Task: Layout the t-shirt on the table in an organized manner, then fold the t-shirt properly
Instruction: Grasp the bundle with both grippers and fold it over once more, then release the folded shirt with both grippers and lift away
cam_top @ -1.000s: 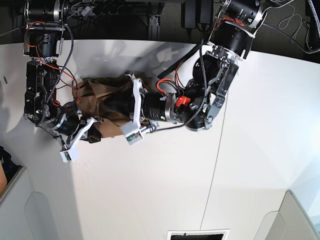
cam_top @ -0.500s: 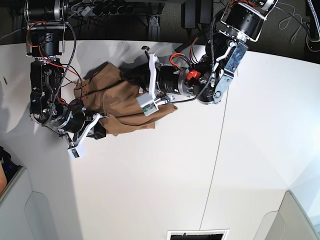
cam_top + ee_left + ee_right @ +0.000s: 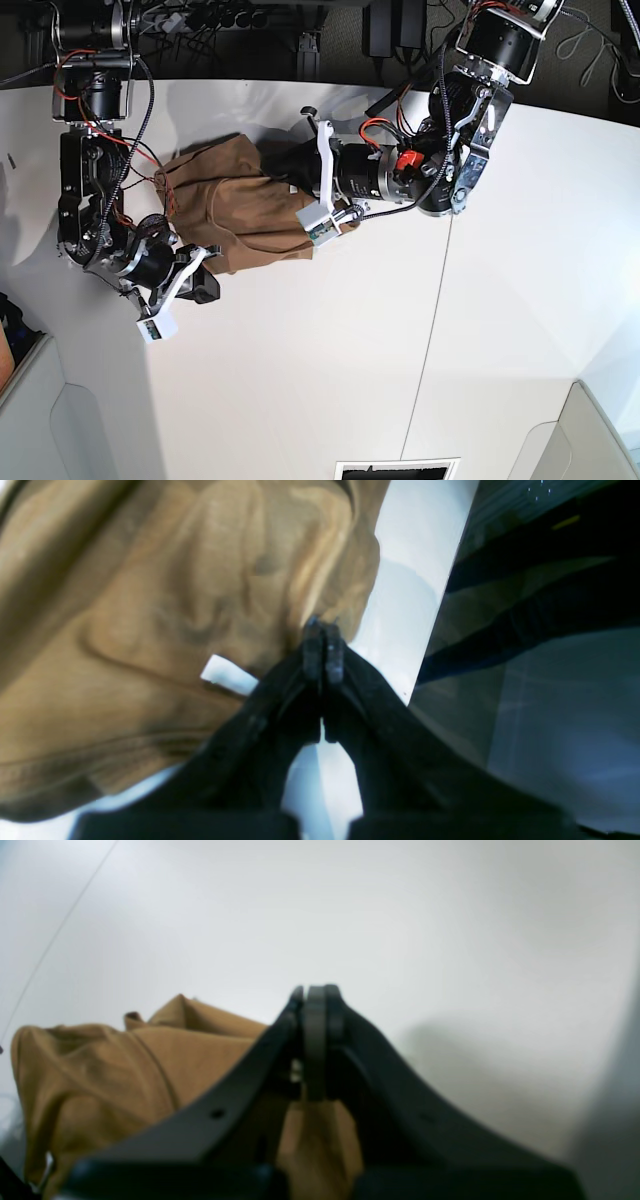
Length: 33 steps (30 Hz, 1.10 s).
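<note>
pinching cloth, the left tool (image 3: 323, 647) is closed on the t-shirt (image 3: 150, 605) beside its white label (image 3: 227, 674), near the far edge of the surface (image 3: 415, 555). the right wrist view shows the right tool (image 3: 315, 1040) closed on a fold too. the base view shows the shirt bunched between the arms; the layout step seems underway, and the next move calls for spreading it flat.

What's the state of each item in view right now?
t-shirt: bunched and wrinkled, not laid flat, not folded.
left claw: shut on the t-shirt's edge.
right claw: shut, fabric hanging beneath it.
table: white, t-shirt held up above its far side.
</note>
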Each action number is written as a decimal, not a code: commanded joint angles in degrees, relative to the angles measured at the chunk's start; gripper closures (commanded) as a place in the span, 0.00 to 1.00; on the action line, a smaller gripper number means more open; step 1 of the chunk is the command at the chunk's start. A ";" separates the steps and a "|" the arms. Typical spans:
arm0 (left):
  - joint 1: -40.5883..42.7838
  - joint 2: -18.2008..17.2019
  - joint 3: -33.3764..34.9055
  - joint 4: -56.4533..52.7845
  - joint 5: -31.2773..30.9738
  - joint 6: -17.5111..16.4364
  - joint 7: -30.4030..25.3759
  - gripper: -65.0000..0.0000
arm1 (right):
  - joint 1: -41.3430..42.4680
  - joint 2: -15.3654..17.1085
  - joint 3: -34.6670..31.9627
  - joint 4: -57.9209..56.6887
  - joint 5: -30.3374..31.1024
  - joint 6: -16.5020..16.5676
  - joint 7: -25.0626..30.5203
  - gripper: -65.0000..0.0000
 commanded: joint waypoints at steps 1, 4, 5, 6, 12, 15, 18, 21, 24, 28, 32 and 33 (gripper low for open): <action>-0.68 -0.02 -0.15 -0.24 0.26 -0.52 -1.75 1.00 | 1.40 -0.31 -0.39 -0.15 0.55 0.46 0.92 1.00; -0.87 0.02 -0.26 -2.75 4.81 -0.52 -5.68 1.00 | 1.25 -0.09 -2.03 -2.69 -1.81 0.44 0.85 1.00; -1.14 0.00 -0.26 -3.69 6.19 -0.52 -7.13 1.00 | 1.09 0.11 -2.34 -2.95 -2.49 0.44 0.81 1.00; -1.51 0.00 -0.31 -4.66 7.48 -0.52 -8.02 1.00 | 0.81 0.55 -2.58 -2.93 -2.54 0.44 0.55 1.00; -5.35 -0.02 -2.14 -11.91 11.06 -0.52 -8.72 1.00 | -1.53 4.87 -2.60 -1.55 6.99 0.44 -5.66 1.00; -7.48 0.00 -4.66 -15.23 11.04 -0.52 -9.14 1.00 | -4.15 5.95 -2.60 0.55 11.02 0.46 -7.15 1.00; -9.86 0.00 -5.88 -17.16 11.06 -0.52 -9.81 1.00 | -7.78 5.35 -2.60 4.09 13.79 0.55 -8.20 1.00; -12.02 0.15 -5.88 -18.23 11.08 -0.52 -10.38 1.00 | -11.91 3.91 -2.60 8.31 13.79 1.05 -8.39 1.00; -13.75 0.13 -5.88 -19.21 11.15 -0.52 -10.38 1.00 | -15.72 1.79 -2.60 12.28 13.75 1.07 -8.39 1.00; -14.84 -0.02 -5.88 -20.20 11.13 -0.52 -10.03 1.00 | -18.32 -0.37 -2.60 15.06 13.22 1.07 -8.35 1.00; -14.78 -0.07 -6.43 -19.63 8.04 -0.52 -6.34 1.00 | -17.97 -0.46 -1.95 16.37 11.23 1.05 -8.07 1.00; -14.69 -0.07 -7.15 -18.93 6.40 -0.52 -4.81 1.00 | -17.86 -0.44 -1.31 16.74 10.73 1.03 -8.09 1.00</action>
